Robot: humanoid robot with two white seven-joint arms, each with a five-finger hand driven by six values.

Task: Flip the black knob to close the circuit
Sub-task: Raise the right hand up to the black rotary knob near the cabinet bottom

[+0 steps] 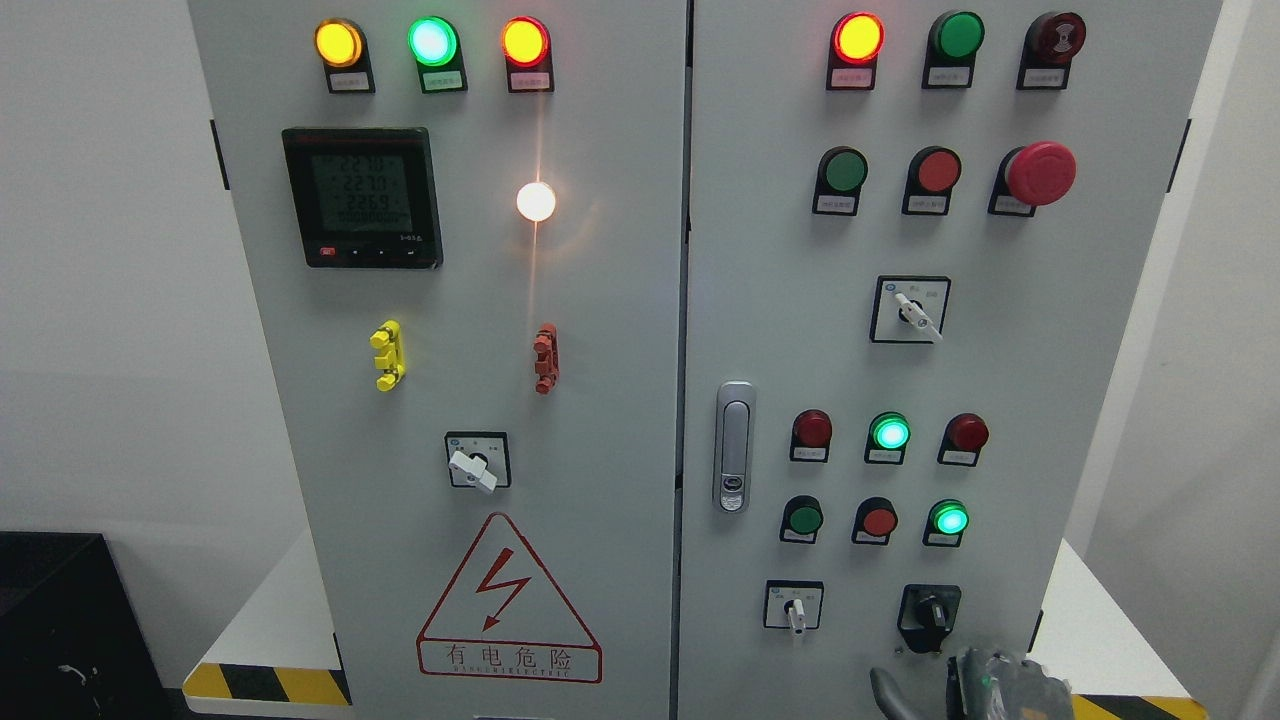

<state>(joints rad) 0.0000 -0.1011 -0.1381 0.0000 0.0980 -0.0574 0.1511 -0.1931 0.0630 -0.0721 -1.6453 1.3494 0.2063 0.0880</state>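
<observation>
The black knob (931, 614) sits in a black square plate at the lower right of the grey cabinet's right door (950, 370), its handle pointing up with a slight tilt. My right hand (985, 682) comes up from the bottom edge just below and right of the knob, a small gap apart from it. Only the top of the hand shows: a grey curved finger (886, 692) and a blurry palm with a green light. Whether its fingers are spread or curled is hidden. The left arm is out of view.
White selector switches (795, 610) (912, 310) (476, 466) sit on both doors. Lit green lamps (890, 433) (950, 519), red buttons and a red mushroom stop (1040, 172) surround the knob. A metal door latch (734, 447) stands left. A hazard-striped base edge (265, 685) lies below.
</observation>
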